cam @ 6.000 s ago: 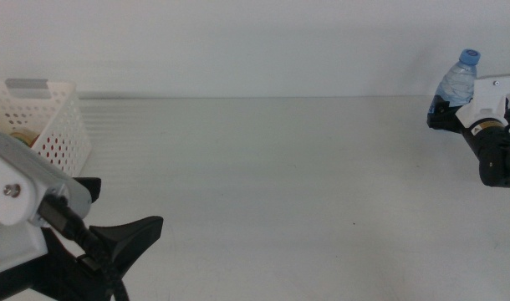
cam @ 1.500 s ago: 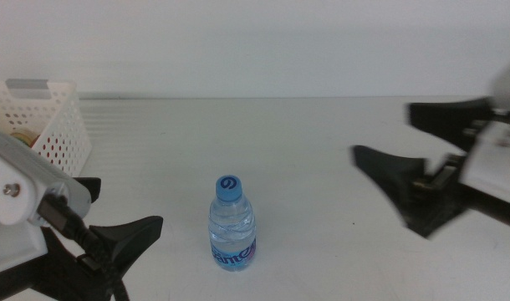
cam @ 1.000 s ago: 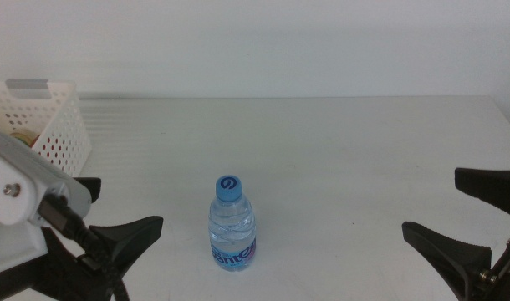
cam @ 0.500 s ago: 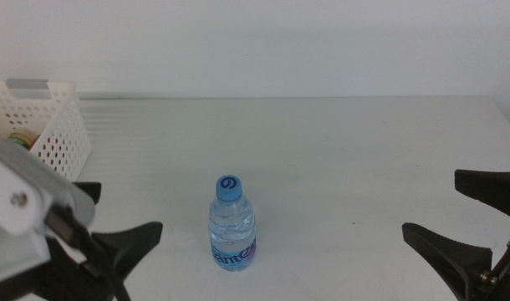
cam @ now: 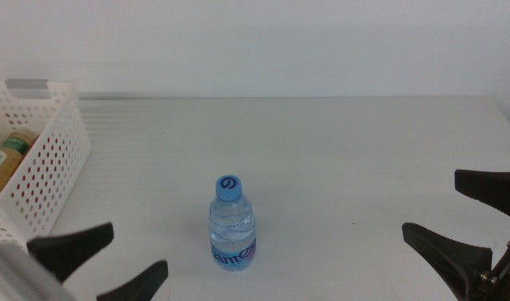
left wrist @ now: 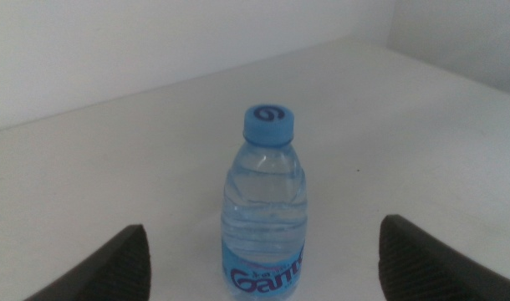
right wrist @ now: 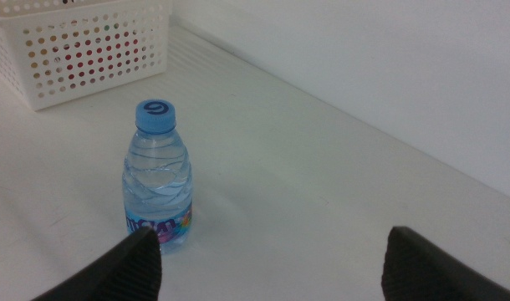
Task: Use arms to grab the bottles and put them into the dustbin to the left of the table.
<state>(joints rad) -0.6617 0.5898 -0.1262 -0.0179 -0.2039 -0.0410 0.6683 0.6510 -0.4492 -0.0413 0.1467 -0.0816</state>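
Left tool (cam: 100,255) lowered, baring binned bottle (cam: 6,158).

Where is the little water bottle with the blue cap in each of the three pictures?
Middle view: the small clear water bottle with the blue cap stands upright, low and a bit left of centre.
Left wrist view: bottle at centre, upright.
Right wrist view: bottle on the left side.
Shared landmark: the white perforated plastic basket shows in the middle and right wrist views only.

Blue-capped bottle (cam: 232,224), white perforated dustbin (cam: 48,159)
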